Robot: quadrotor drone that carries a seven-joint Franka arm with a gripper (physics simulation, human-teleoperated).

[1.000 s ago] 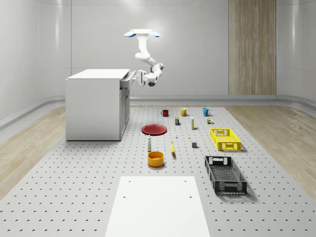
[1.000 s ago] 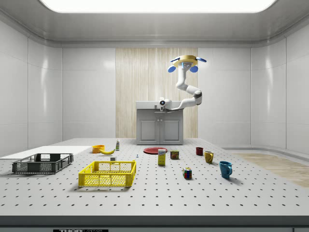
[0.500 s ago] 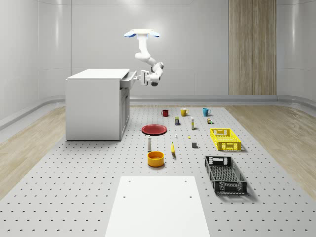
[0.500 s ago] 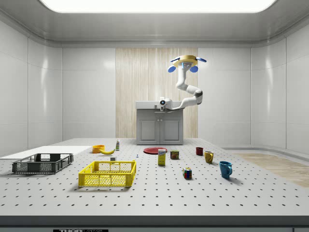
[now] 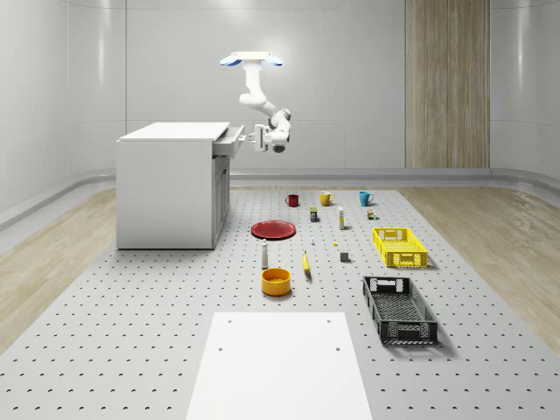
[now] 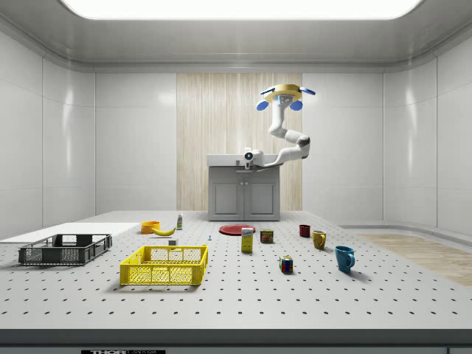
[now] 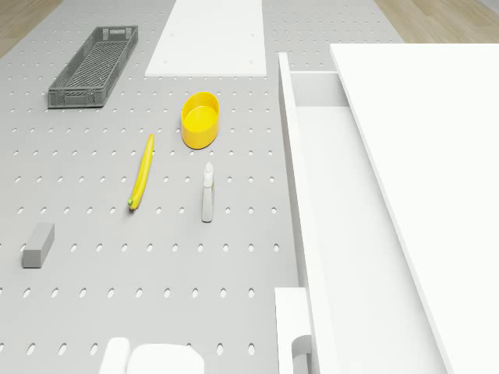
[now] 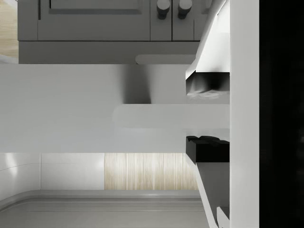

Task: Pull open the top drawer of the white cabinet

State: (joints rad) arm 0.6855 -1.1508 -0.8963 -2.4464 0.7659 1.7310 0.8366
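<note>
the drone hovers high in the air just off the white cabinet. its arm bends down, and the gripper meets the front of the top drawer, which stands pulled out. the fingers pinch the drawer handle.

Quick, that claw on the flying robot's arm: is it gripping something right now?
Gripper: jaws shut on the top drawer's handle, drawer partly pulled out of the white cabinet; the drone hovers beside the cabinet.
</note>
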